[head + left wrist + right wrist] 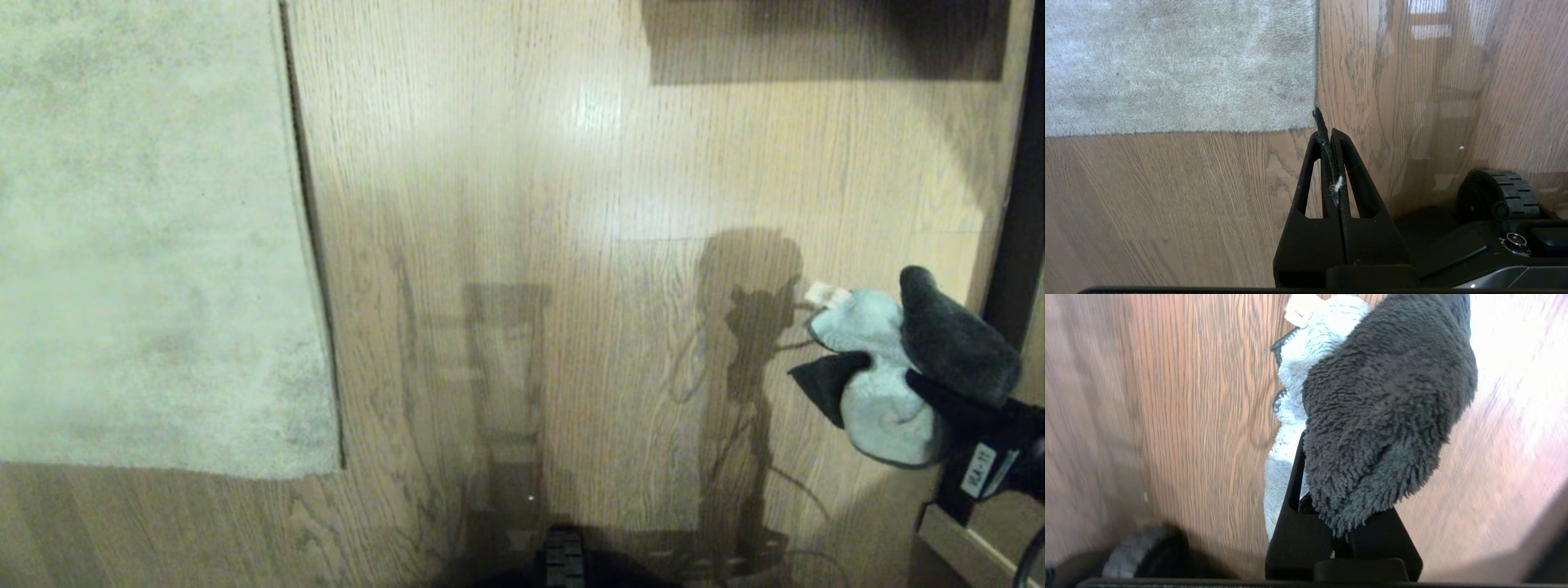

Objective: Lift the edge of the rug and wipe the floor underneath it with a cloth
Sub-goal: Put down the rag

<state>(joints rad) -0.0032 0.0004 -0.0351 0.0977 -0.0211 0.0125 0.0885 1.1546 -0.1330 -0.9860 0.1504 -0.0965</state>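
Glossy wood-grain planks make up the floor (pixel 506 163), light brown with dark streaky grain, carrying our own shadow and a bright glare patch. At far left we note the rug (pixel 139 229), pale beige-grey and mottled, lying flat; the rug edge (pixel 306 245) runs away from the robot, ending at a near corner. The rug is not lifted yet.

The left gripper (pixel 1327 134) shows only in its wrist view, jaws pressed together on a thin black strip with a fleck of lint, tips just beside that rug corner. We judge it the nearer arm for the lift.

At far right, the right gripper (pixel 1331 490) has its jaws clamped on the cloth (pixel 890 376), dark grey and pale blue, bunched above the floor and well apart from the rug. In our judgement the cloth must travel leftward across bare planks to reach the edge.
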